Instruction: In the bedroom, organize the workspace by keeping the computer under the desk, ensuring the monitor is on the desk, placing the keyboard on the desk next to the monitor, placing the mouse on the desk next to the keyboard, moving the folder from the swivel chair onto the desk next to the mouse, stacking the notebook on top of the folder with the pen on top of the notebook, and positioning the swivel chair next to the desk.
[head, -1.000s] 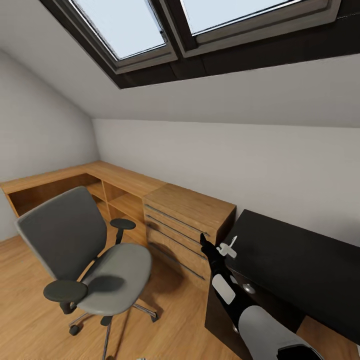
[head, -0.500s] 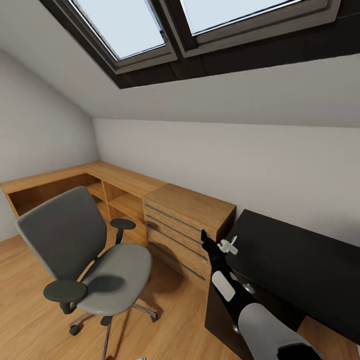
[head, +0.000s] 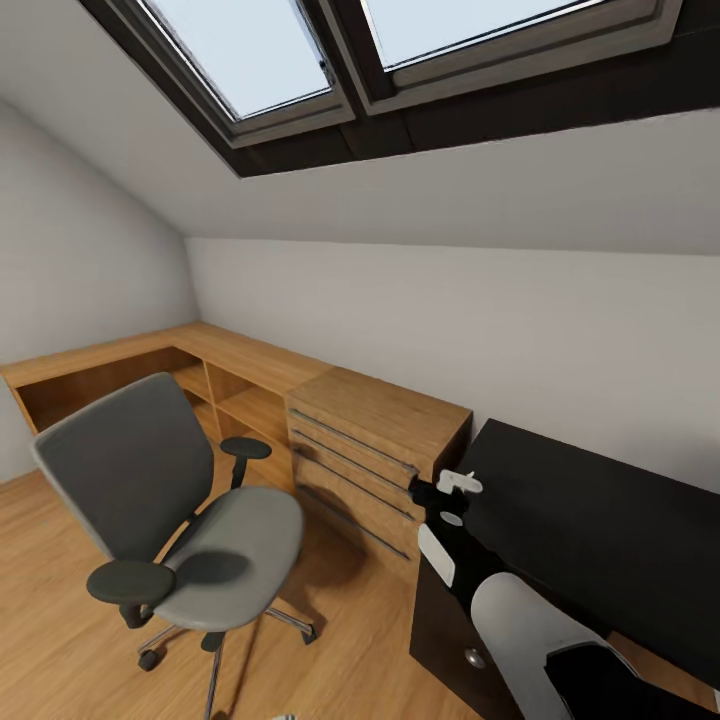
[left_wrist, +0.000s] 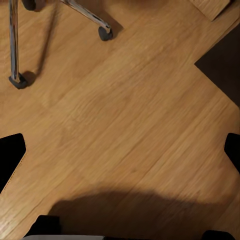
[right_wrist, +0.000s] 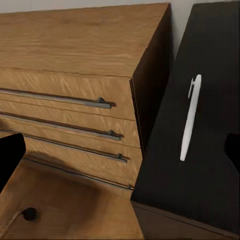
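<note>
The swivel chair (head: 225, 545), grey with black armrests, stands on the wood floor at left with nothing on its seat; its chrome legs and castors (left_wrist: 104, 33) show in the left wrist view. A white pen (head: 458, 483) (right_wrist: 190, 117) lies on the near corner of the black desk top (head: 590, 530). My right gripper (head: 438, 495) (right_wrist: 120, 150) hovers just before the pen, open, fingers wide apart and touching nothing. My left gripper (left_wrist: 120, 152) hangs open over bare floor. The computer, monitor, keyboard, mouse, folder and notebook are out of view.
A light wooden drawer unit (head: 375, 450) (right_wrist: 75, 100) stands against the black desk, which has round silver knobs (head: 468, 657). Low wooden shelving (head: 150, 365) runs along the walls behind the chair. A skylight (head: 300, 50) sits in the sloped ceiling.
My right forearm has risen slightly and swung left, bringing the gripper from pointing up to level with the desk's corner. The pen has not moved. The chair has not moved.
</note>
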